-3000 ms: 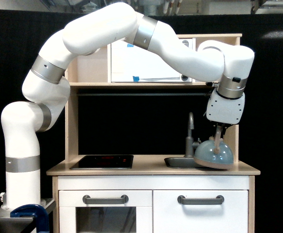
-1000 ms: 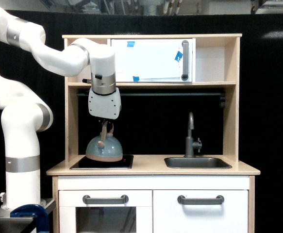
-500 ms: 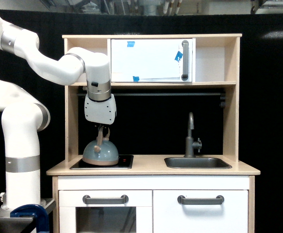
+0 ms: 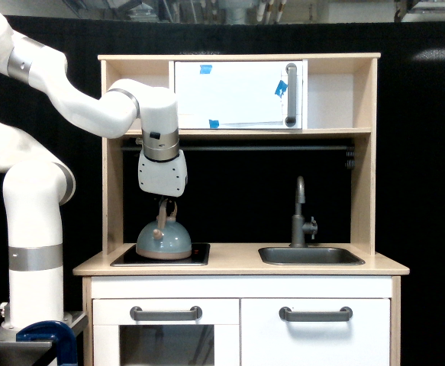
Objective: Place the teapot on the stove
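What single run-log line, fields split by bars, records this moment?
phase: placing | teapot: on stove, upright | claw: at teapot handle, grip unclear | sink: nothing seen inside

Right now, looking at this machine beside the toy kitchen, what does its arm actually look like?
The arm is glossy white, built from fat rounded tube segments joined by brushed silver-grey bands. Its white boxy wrist head has small dark dots on its face. The slim black gripper below is small; no cables show. A blue clamp sits at its base.
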Robot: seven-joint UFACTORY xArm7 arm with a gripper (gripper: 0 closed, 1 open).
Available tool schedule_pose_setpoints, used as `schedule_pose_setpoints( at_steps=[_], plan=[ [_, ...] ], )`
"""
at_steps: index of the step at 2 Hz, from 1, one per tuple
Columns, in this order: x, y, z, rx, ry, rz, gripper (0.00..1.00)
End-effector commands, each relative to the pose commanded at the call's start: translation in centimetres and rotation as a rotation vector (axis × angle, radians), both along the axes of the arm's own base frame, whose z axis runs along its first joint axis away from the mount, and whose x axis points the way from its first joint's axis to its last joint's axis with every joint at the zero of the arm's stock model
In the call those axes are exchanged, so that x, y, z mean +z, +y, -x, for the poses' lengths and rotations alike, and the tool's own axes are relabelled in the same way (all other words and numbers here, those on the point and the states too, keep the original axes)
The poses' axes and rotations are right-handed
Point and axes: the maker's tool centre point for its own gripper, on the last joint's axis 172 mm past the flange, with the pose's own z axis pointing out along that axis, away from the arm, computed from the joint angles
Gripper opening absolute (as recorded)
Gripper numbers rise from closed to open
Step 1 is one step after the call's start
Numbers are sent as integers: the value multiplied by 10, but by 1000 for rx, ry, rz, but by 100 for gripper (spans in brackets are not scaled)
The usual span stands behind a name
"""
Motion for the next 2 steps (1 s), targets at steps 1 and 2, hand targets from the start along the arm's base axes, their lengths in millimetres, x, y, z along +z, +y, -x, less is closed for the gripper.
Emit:
schedule_pose_setpoints(
  at_steps=[1, 2],
  plan=[
    [-3, 0, -2, 0, 0, 0, 100],
    [19, -26, 1, 0, 0, 0, 100]
  ],
)
